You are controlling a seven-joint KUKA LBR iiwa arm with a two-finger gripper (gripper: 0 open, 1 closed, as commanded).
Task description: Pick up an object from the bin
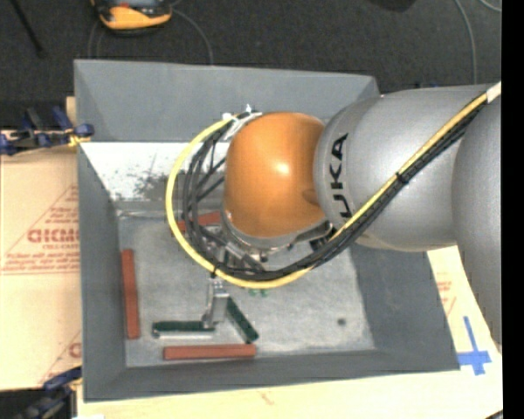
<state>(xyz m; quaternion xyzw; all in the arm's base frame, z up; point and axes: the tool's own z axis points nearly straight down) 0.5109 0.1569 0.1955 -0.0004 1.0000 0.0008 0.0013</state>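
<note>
While the gripper stands tip-down at the floor of the bin, where a level green stick and a slanted green stick meet, the step in hand is judged the approach to grasp; whether it is apart or together cannot be told. The next move calls for closing on one green stick and lifting clear of the red-brown stick just beyond the tip. The arm points steeply down, its orange wrist cover directly above.

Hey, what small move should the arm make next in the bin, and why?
Probably nudge the claw slightly toward the view's left, along the horizontal dark green stick. It sits where that stick meets the slanted green stick, so a grab there might catch both.
</note>
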